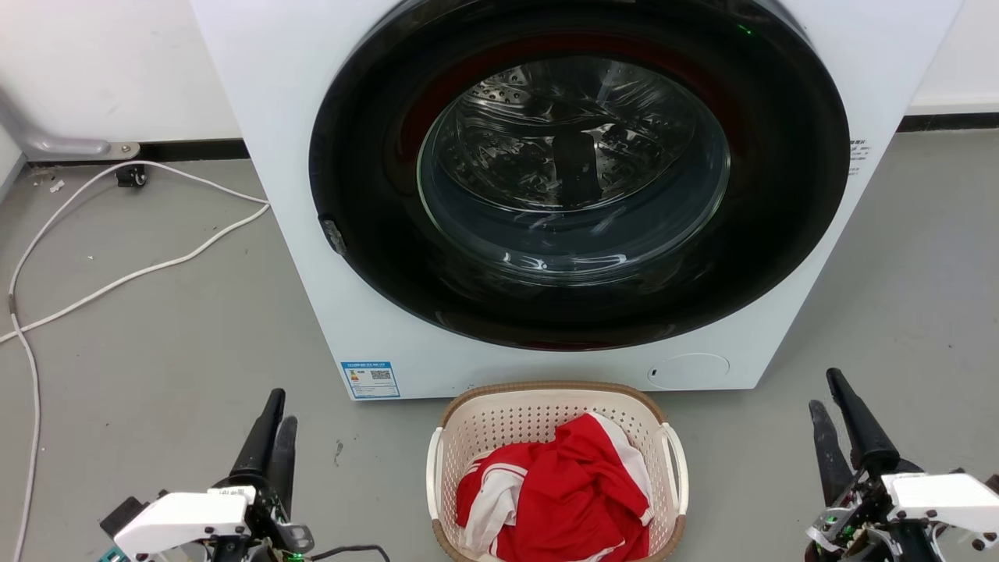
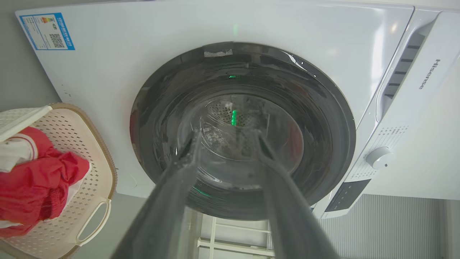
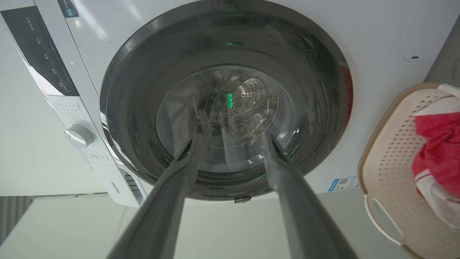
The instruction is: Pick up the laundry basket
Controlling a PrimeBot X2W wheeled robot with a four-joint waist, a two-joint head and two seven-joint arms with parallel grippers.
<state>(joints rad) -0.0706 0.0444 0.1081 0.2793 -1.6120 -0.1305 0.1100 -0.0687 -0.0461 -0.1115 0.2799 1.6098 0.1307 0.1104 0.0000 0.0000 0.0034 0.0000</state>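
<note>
The laundry basket (image 1: 499, 425) sits on the floor (image 1: 156, 351) right in front of the washer (image 1: 296, 117): cream perforated plastic, brown woven-look rim (image 1: 546, 385), white side handles (image 1: 676, 468), red-and-white clothes (image 1: 562, 484) inside. The left gripper (image 1: 282, 407) and right gripper (image 1: 824, 390) flank it, fingers spread, holding nothing.

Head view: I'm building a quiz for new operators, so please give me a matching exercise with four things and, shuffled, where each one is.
Things:
1. laundry basket
2. red and white garment
3. white cable
4. left gripper

Places:
A. trailing on the floor left of the washer
B. bunched inside the basket
C. on the floor just in front of the washer
D. lower left, open, holding nothing

Pairs: 1-C, 2-B, 3-A, 4-D
</note>
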